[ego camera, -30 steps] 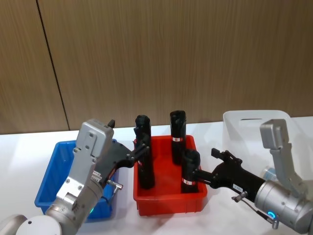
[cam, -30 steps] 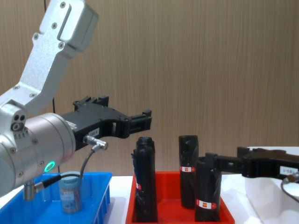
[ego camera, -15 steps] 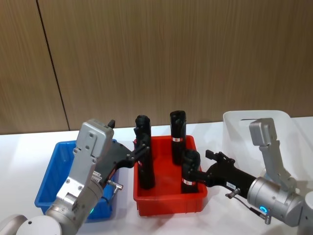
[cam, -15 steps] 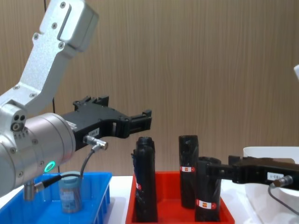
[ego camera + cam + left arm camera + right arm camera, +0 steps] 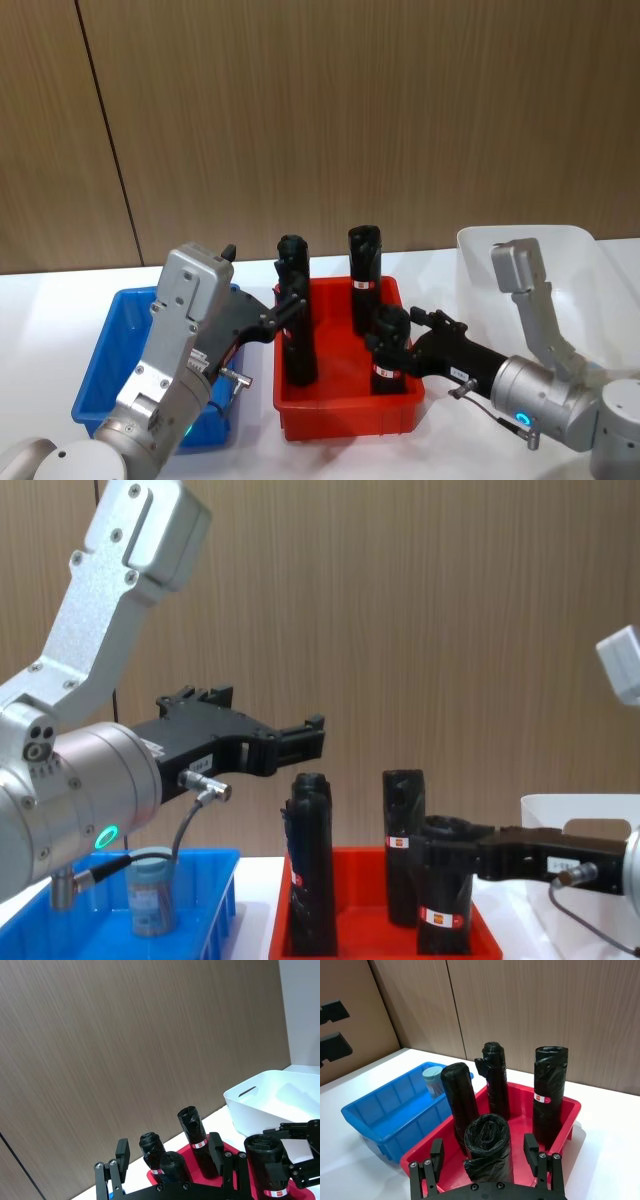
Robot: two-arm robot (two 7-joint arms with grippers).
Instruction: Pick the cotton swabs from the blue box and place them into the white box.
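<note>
standing upright in the blue box [image 5: 108,352] is one jar of cotton swabs [image 5: 151,891], below and a little behind the left gripper [image 5: 300,738], which hangs above the box's right side with its fingers spread apart and nothing between them. in the right wrist view the jar sits against the blue box's far wall, beyond the black rolls. just ahead of the left gripper's fingertips stands the leftmost black roll [image 5: 293,312] in the red tray [image 5: 345,415], with a second black roll [image 5: 364,278] behind it toward the wall. the right gripper [image 5: 398,346] reaches in from the right side, level with the top of the nearest black roll [image 5: 388,354]; its two fingers [image 5: 436,1152] stand open on either side of that roll's top, and i cannot tell whether they touch it. the white box [image 5: 479,254] stands behind the right arm, on the tray's right, well apart from the blue box.
</note>
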